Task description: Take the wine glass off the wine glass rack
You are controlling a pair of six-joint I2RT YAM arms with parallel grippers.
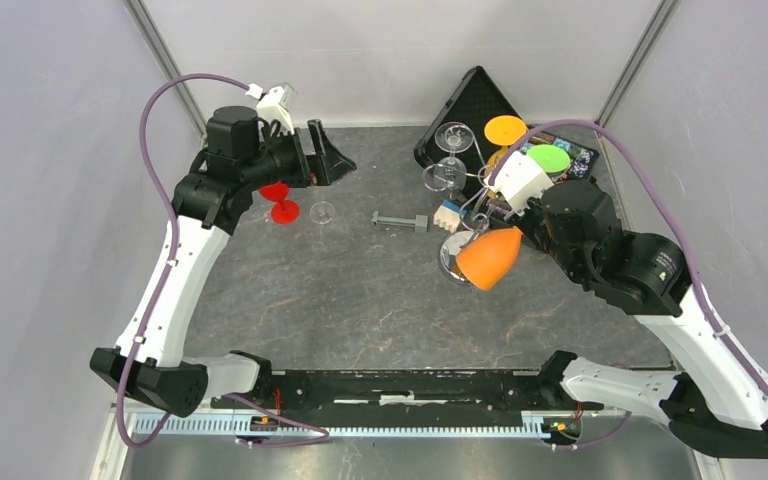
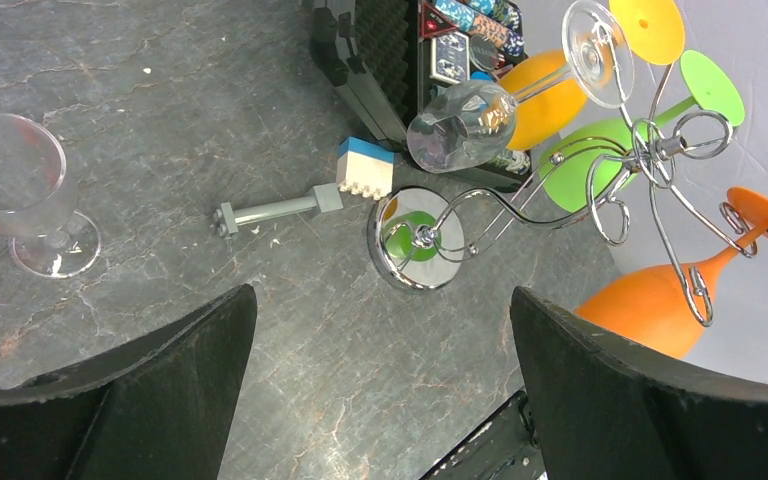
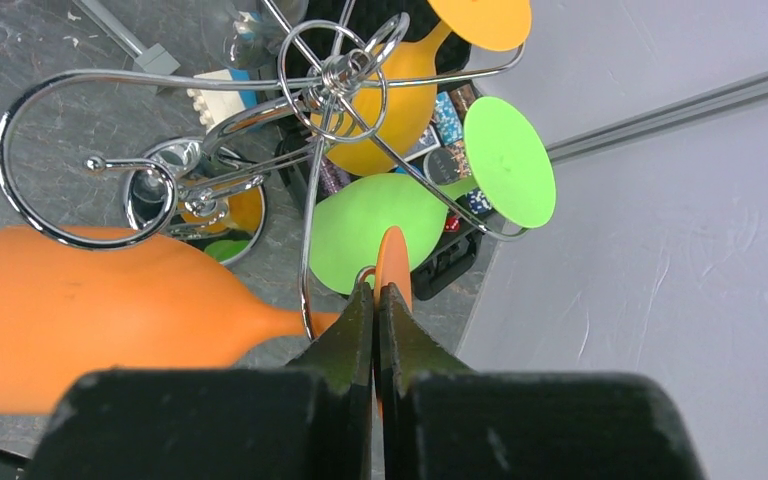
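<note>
Grey marbled table is seen bare across the near half, from the arm bases to the middle, and the widest room for moving is found there. Further in on the right, the orange wine glass is tilted over the table with its bowl toward the near side. Its thin foot is pinched edge-on between the closed fingers of the right gripper, and its stem is seen passing through a wire loop of the wine glass rack. The rack's mirrored base is set just behind the orange bowl, well inside the table's right edge. Left of the base, a grey toy rod with a blue-and-white block is laid flat.

Around the pinched foot, room is tight. A green glass, a yellow-orange glass and a hanging clear glass are carried on the other scroll arms. The black case is stood open just behind the rack at the far edge. On the far left, well apart, the left gripper is held with jaws spread wide, gripping nothing, near a standing clear glass and a red glass.
</note>
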